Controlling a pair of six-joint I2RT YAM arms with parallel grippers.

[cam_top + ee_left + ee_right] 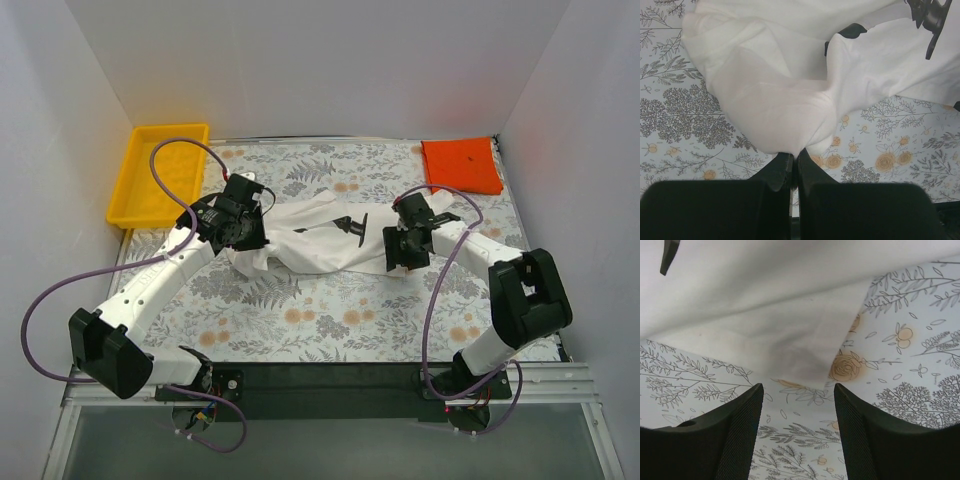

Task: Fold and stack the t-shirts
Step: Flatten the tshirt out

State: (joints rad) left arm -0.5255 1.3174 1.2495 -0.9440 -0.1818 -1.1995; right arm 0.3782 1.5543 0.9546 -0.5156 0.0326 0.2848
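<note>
1 yellow tray (140, 195) is sitting at the far-left corner. A floral-printed tablecloth (330, 310) is lying flat between white walls (330, 60).

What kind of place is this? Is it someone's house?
Probably a robot test booth, not a house. Plain white walls box in one flowery table, and a left arm and a right arm are bolted at its near edge.

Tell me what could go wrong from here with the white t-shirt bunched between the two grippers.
1. The left gripper is shut on only a thin edge of the white t-shirt; a pull may slip it free.
2. The right gripper is open, with the cloth's edge lying just ahead of it; closing here may catch nothing.
3. The cloth is bunched, so folding now may set creases.
</note>
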